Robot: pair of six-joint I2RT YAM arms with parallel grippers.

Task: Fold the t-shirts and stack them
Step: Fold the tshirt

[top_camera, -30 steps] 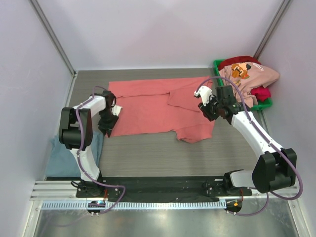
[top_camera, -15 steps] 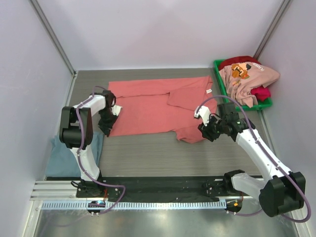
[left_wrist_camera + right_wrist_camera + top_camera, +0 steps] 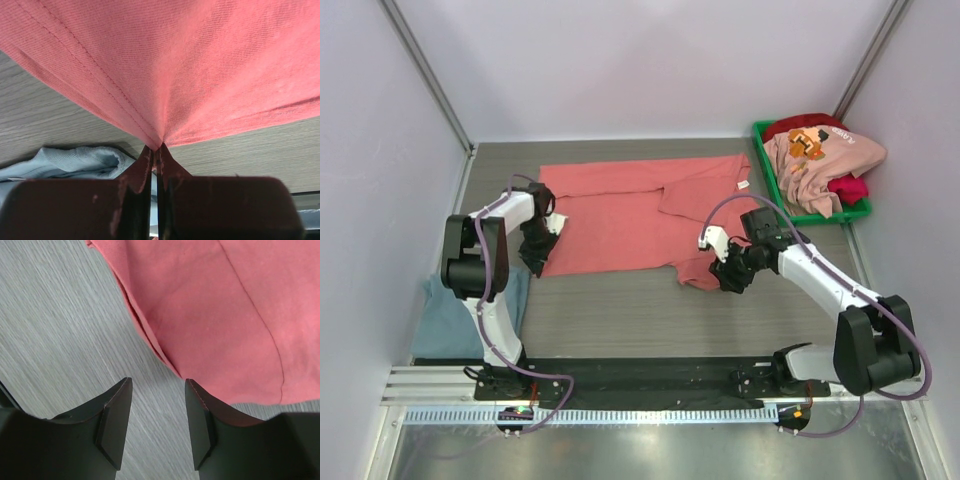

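salmon-red t-shirt lies spread on the table, its long axis running left to right across the top view, between the two arms.

left gripper: fingers pinched together on the near-left corner of the cloth, which fans out from the pinch. a grey-blue tee lies folded flat just beside it.

right gripper: jaws apart, nothing between them, pointed down at the wood grain just beside the rumpled near-right lobe of the shirt. in the right wrist view the doubled cloth edge runs diagonally from upper left to lower right and passes just ahead of the gap, nearer the right-hand finger.

i judge that the coming grasp turns on this: the edge is ahead of the jaws, not yet between them, so the right arm, the nearer one, needs a short advance into the cloth before closing. i cannot tell whether its fingertips touch the table.

light pink printed tee sits heaped in the green bin, well apart at far right.
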